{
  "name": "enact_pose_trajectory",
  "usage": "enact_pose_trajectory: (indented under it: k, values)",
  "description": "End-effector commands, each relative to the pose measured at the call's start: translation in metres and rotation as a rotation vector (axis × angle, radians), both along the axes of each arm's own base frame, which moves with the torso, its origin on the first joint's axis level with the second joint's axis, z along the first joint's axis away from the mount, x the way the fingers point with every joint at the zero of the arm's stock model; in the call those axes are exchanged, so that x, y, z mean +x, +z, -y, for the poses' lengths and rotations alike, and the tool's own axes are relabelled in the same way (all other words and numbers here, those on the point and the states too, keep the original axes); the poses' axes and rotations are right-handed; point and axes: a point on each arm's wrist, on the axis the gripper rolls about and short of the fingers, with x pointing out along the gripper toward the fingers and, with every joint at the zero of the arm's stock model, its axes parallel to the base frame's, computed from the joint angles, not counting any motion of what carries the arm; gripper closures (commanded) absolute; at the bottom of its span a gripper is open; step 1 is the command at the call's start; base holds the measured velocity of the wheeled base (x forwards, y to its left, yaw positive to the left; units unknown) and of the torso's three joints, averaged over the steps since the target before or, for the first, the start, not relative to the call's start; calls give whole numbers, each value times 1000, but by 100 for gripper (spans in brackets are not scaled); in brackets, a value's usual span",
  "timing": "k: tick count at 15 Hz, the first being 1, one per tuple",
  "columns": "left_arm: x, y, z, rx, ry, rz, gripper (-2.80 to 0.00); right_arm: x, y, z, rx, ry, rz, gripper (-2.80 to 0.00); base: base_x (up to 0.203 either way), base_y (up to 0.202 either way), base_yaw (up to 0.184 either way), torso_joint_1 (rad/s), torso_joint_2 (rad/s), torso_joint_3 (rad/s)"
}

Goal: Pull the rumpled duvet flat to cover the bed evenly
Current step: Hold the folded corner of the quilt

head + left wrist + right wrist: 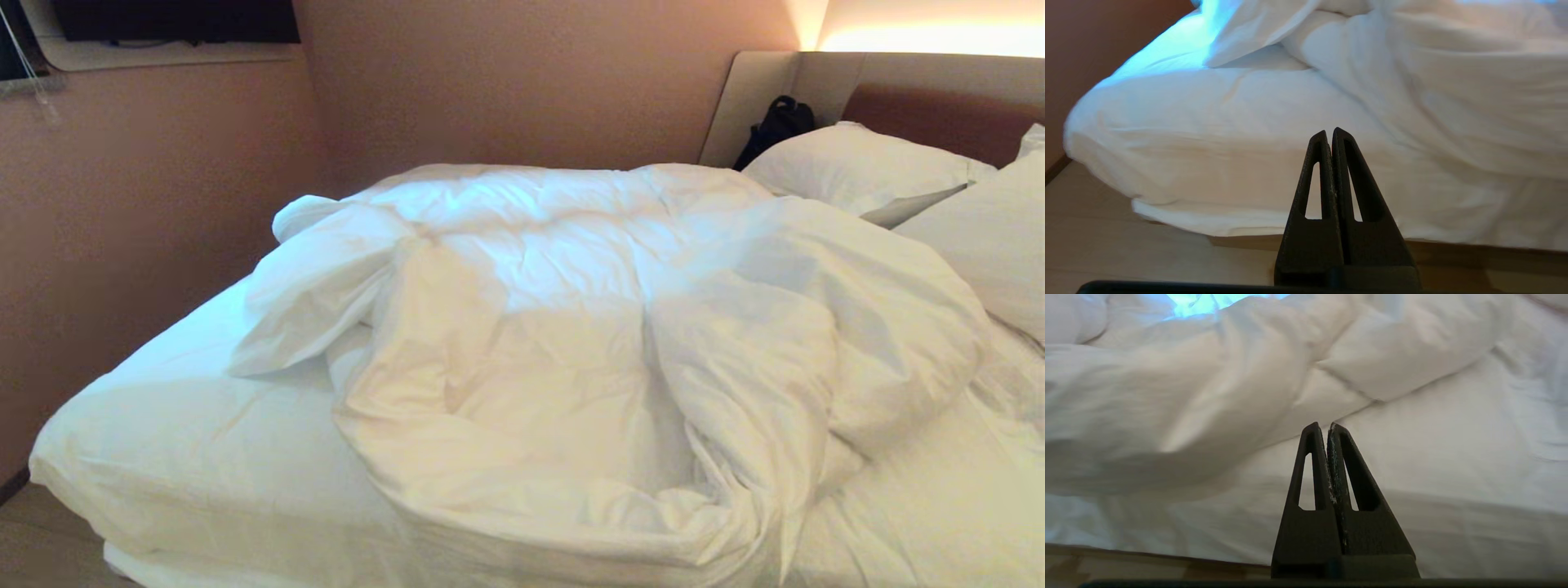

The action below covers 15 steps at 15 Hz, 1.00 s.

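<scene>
Count: we see one duvet (pixel 620 343), heaped in a rumpled mound over the middle of the bed (pixel 163 441), folded back on itself so that the fitted sheet (pixel 188 425) lies bare at the foot corner and along the near right side. Two pillows: one pillow (pixel 857 167) against the headboard (pixel 939 98), a second pillow (pixel 992 237) nearer us at the right edge. One dark bag (pixel 775 126) sits in the corner between headboard and wall. One dark screen (pixel 175 18) is mounted high on the wall.

Neither arm appears in the head view. The wrist views supply them: we find the left gripper (pixel 1329 131) clenched on nothing, fingers pressed together, level before the side of the mattress near the foot corner, apart from the bedding. The right gripper (pixel 1324 425) is likewise clenched and empty, facing the duvet's overhanging fold. All three views show the pale wood floor (pixel 1106 241) below the mattress edge; only the head view shows pillows and headboard.
</scene>
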Motion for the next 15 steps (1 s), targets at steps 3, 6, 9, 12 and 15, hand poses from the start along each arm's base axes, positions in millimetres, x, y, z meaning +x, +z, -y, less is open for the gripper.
enact_pose_trajectory:
  k: [3,6,9,12,15]
  values:
    - [0,0,0,1,1,0,0,0,0,0,0,0,1,0,0,-195,1,2,2,2]
    - [0,0,0,-10,2,0,0,0,0,0,0,0,1,0,0,-155,-2,3,0,5]
    - [0,0,0,-27,4,0,0,0,0,0,0,0,1,0,0,-17,0,1,0,1]
    - [0,0,0,-28,4,0,0,0,0,0,0,0,1,0,0,0,0,0,0,0]
    - [0,0,0,-28,6,0,0,0,0,0,0,0,1,0,0,0,0,0,0,0]
